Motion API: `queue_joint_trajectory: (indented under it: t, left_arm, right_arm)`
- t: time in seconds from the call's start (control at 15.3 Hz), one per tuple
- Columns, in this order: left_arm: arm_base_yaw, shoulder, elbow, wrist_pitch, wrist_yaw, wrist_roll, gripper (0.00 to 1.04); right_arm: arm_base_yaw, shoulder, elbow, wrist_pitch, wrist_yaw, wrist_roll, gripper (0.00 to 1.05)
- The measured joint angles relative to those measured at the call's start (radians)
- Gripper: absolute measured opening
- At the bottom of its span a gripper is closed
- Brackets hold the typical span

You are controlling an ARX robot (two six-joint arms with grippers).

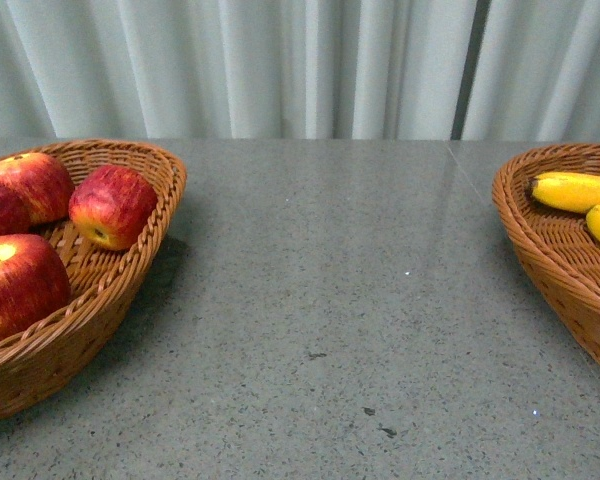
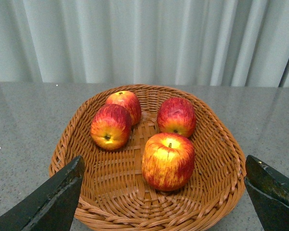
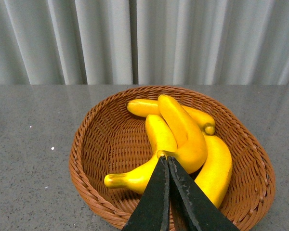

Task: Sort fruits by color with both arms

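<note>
Grey table (image 1: 330, 300) between baskets bare. Your left claw (image 2: 166, 202) wide open, empty, above four apples (image 2: 168, 161) in basket (image 2: 221, 192). Right claw (image 3: 167, 166) closed, empty, over bananas (image 3: 180, 132) in other basket (image 3: 94, 159).

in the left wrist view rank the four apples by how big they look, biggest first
1. Front apple, though it is nearest the camera, so unsure.
2. Left apple and right apple look alike.
3. Back apple, partly hidden and farthest away.
</note>
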Motion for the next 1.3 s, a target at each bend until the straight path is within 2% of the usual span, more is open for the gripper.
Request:
queue_joint_trajectory:
  t: [0.33, 0.46, 0.52, 0.91, 0.98, 1.3]
  left_arm:
    - [0.0, 0.0, 0.0, 0.0, 0.0, 0.0, 0.98]
    - [0.0, 0.0, 0.0, 0.0, 0.0, 0.0, 0.98]
    - [0.0, 0.0, 0.0, 0.0, 0.0, 0.0, 0.98]
    - [0.0, 0.0, 0.0, 0.0, 0.0, 0.0, 0.98]
    - [0.0, 0.0, 0.0, 0.0, 0.0, 0.0, 0.98]
    - [0.0, 0.0, 0.0, 0.0, 0.0, 0.0, 0.98]
  right_arm:
    - [0.0, 0.0, 0.0, 0.002, 0.0, 0.0, 0.02]
    - [0.0, 0.0, 0.0, 0.002, 0.0, 0.0, 0.06]
    - [0.0, 0.0, 0.0, 0.002, 0.0, 0.0, 0.13]
    - [0.0, 0.0, 0.0, 0.002, 0.0, 0.0, 0.92]
    - [0.0, 0.0, 0.0, 0.002, 0.0, 0.0, 0.99]
    - [0.0, 0.0, 0.0, 0.002, 0.0, 0.0, 0.98]
